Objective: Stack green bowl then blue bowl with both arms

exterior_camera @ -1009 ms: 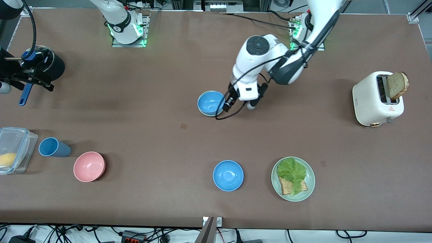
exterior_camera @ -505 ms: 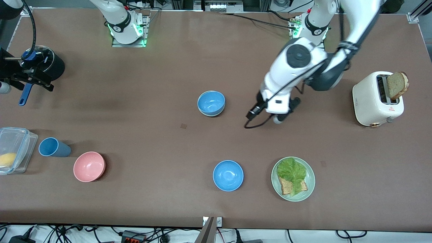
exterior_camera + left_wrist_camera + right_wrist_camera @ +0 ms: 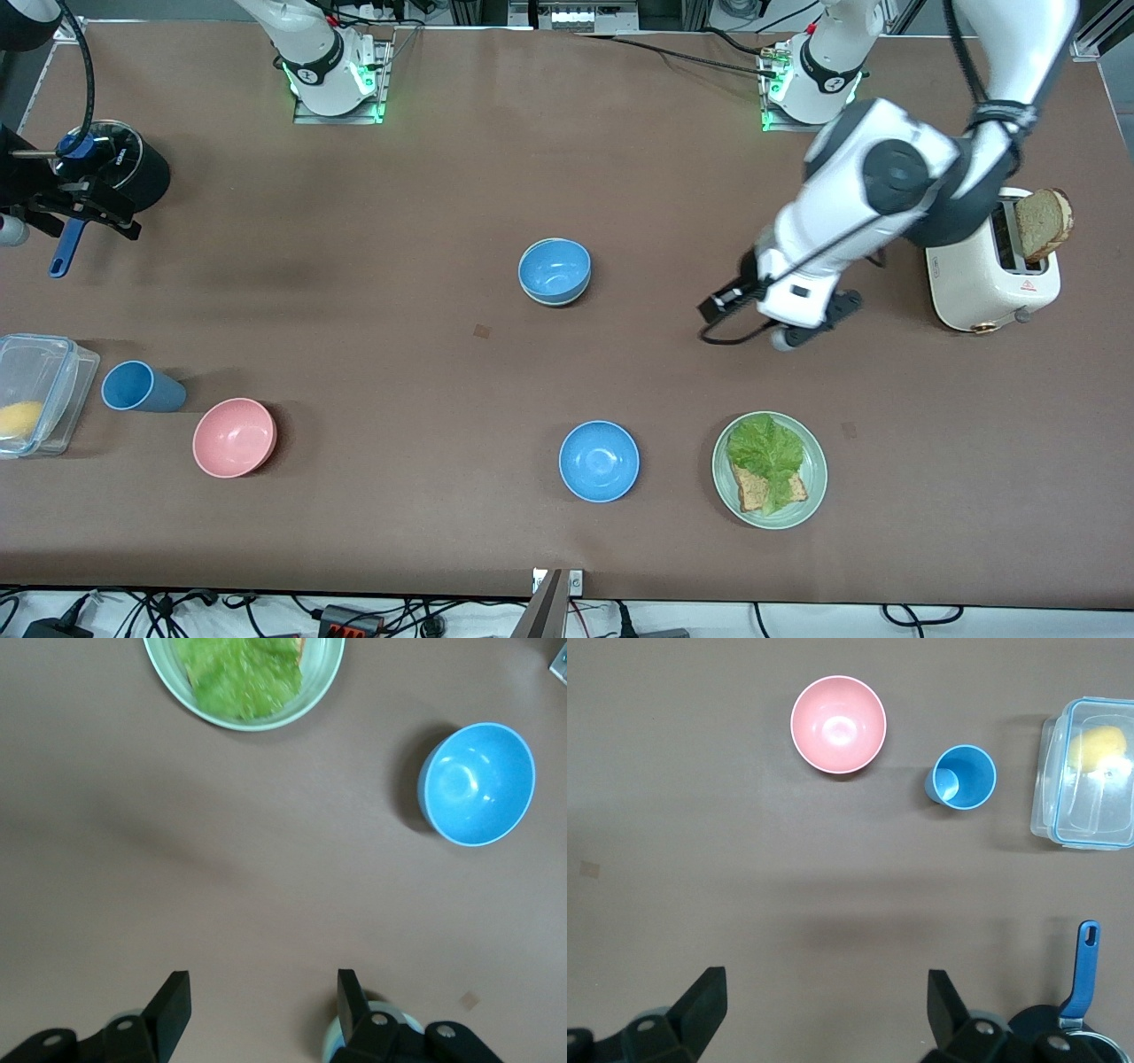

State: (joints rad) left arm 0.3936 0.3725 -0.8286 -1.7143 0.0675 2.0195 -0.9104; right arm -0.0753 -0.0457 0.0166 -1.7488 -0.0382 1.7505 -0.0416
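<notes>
Stack at mid-table: blue bowl (image 3: 554,268) sits in the green bowl (image 3: 554,303), of which only a pale rim shows beneath it, at the edge nearer the front camera; the seating looks level, though the contact between the two cannot be seen. Left gripper (image 3: 263,983) hangs over bare table between the stack and the toaster (image 3: 983,266), fingers spread wide, nothing in them. Right gripper (image 3: 824,992) waits at the right arm's end of the table, above the table by the black pot (image 3: 133,173), wider open and empty.

Hazards, as judged:
- the left arm's wrist and elbow stand close above the toaster and its bread slice (image 3: 1044,221); a careless swing could tip the slice out or shove the toaster;
- the slack cable (image 3: 731,335) looped under the left wrist could drag on the table or snag a rim if the arm passes low over the stack;
- a second blue bowl (image 3: 599,461), alike in every respect, lies nearer the front camera beside the plate (image 3: 815,496); taking it for the task's own would add an unwanted layer;
- if the upper bowl is seated askew, any knock to the table could slide it off.
</notes>
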